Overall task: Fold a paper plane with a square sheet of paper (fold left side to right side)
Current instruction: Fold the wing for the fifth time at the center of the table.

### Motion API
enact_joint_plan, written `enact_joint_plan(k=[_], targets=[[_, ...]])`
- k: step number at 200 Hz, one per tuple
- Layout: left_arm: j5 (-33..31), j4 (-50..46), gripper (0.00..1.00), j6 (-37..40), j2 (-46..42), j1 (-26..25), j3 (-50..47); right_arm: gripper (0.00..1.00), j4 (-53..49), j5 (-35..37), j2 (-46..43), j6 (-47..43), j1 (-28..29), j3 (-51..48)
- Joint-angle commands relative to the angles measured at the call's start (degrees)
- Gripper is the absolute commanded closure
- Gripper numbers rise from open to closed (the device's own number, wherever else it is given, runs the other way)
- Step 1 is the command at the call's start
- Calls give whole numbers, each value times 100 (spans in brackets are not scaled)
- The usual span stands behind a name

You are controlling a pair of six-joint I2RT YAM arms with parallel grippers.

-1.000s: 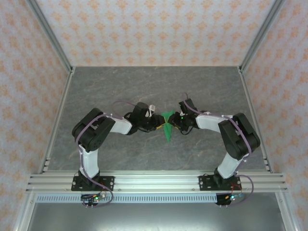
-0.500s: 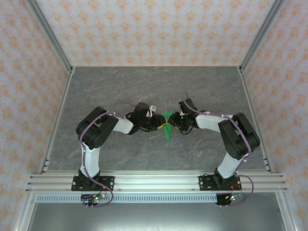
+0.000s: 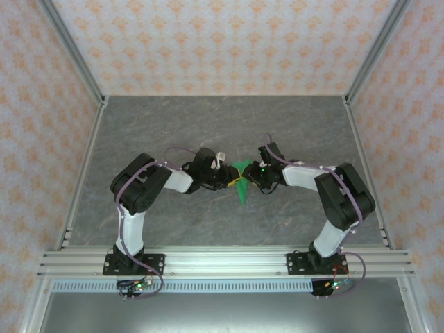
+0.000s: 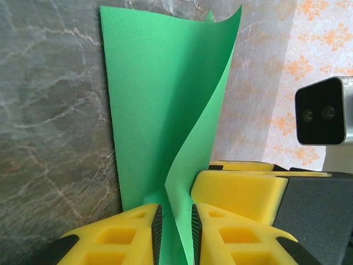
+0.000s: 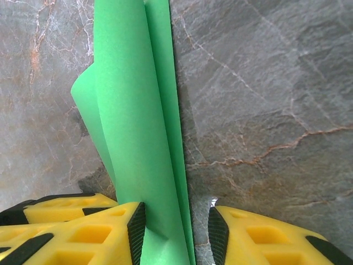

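The square sheet of paper is a bright green creased shape, pointed toward the near edge, lying mid-table between both grippers. In the left wrist view one flap of the paper lies flat while another curls upright and runs between the jaws of my left gripper, which stand narrowly open around it. In the right wrist view the folded paper leans against the left pad of my right gripper, which is open with bare table before its other pad. From above, my left gripper and right gripper face each other across the paper.
The grey marbled table has metal rails at its sides and patterned walls around it. A yellow finger of the right gripper and its wrist camera sit just beyond the left jaws. The left gripper's finger shows beside the right jaws.
The left arm's elbow has shifted slightly right and its jaws have narrowed a little around the raised flap. The right arm and the paper have hardly moved.
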Motion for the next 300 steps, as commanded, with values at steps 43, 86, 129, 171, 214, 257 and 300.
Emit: enact_joint_plan(k=[43, 86, 129, 171, 214, 257, 300], targets=[[42, 260, 77, -98, 140, -6, 154, 60, 418, -44, 428, 60, 79, -236], [68, 357, 81, -173, 183, -39, 222, 60, 409, -62, 442, 50, 74, -224], [24, 326, 89, -165, 193, -54, 206, 60, 393, -44, 416, 44, 74, -239], [-87, 189, 96, -79, 141, -49, 131, 58, 426, -36, 154, -40, 66, -253], [-169, 2, 99, 53, 79, -49, 92, 55, 503, -127, -358, -92, -155, -301], [-169, 19, 100, 62, 71, -50, 79, 46, 593, -315, -541, -155, -497, -134], [-178, 18, 100, 64, 62, -49, 79, 22, 551, -349, -256, -202, -543, 245]])
